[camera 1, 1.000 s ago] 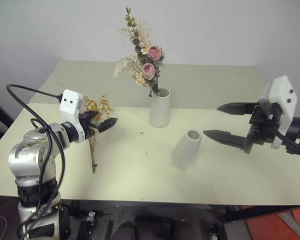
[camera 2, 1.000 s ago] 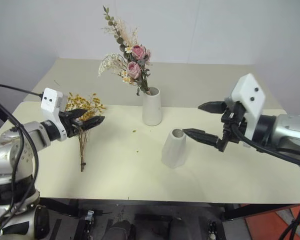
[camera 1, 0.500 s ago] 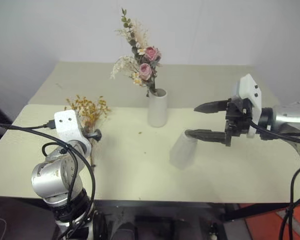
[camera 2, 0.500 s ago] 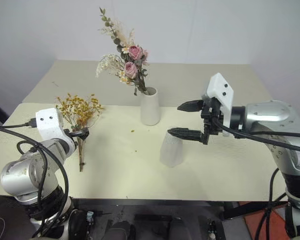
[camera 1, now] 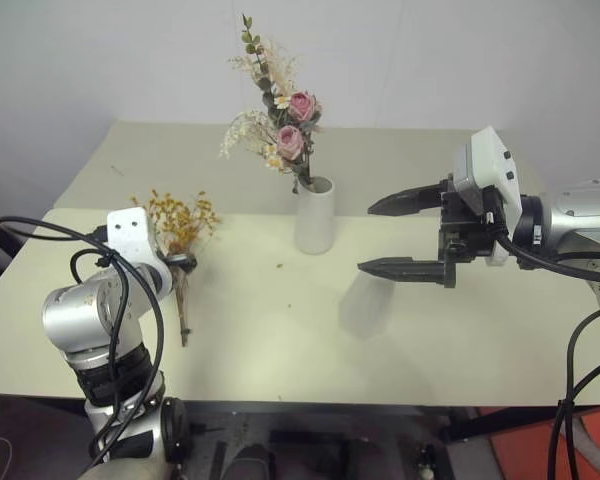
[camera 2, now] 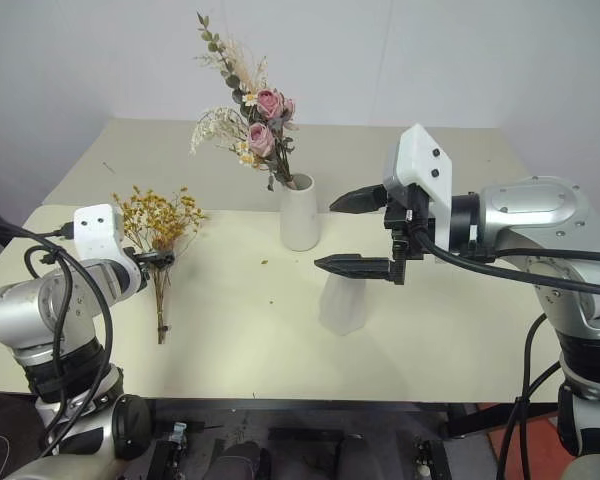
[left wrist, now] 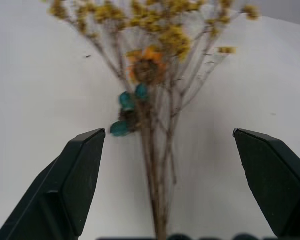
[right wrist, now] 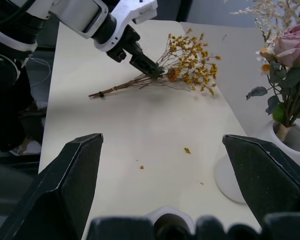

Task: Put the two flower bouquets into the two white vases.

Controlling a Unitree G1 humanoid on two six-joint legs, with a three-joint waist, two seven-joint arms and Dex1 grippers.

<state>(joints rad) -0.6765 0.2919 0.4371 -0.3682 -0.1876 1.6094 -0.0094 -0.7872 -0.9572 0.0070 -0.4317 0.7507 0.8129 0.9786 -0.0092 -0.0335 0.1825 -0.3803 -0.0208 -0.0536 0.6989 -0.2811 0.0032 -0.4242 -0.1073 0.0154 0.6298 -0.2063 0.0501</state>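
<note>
Half done. The bunch of pink roses, pale sprigs and green leaves point(camera 1: 280, 105) stands in the upright matte white tapered vase point(camera 1: 315, 215), upper centre of the head views. The bunch of tiny yellow-orange blossoms on thin brown stems point(camera 1: 180, 235) lies flat on the cream table point(camera 1: 280, 370), left of centre, not yet in a vase. The second white vase point(camera 2: 342, 303) stands empty at mid-frame, just below the lower finger of the right gripper point(camera 2: 355, 232).

Left gripper point(left wrist: 170, 185): jaws wide, one finger on each side of the yellow bunch's stems, nothing clamped. Right gripper: jaws wide, empty, hovering over the second vase; contact with it can't be told.

Left to do, by my read: close on the stems, lift, feed them into the empty vase.

View differences:
- Left wrist view shows small teal bits on the stems below an orange flower head, too fine for the head views.
- Right wrist view shows the left gripper's fingertips at the bunch where stems meet blossoms, plus loose crumbs on the table.
- Head views show both vases and both arms together.
</note>
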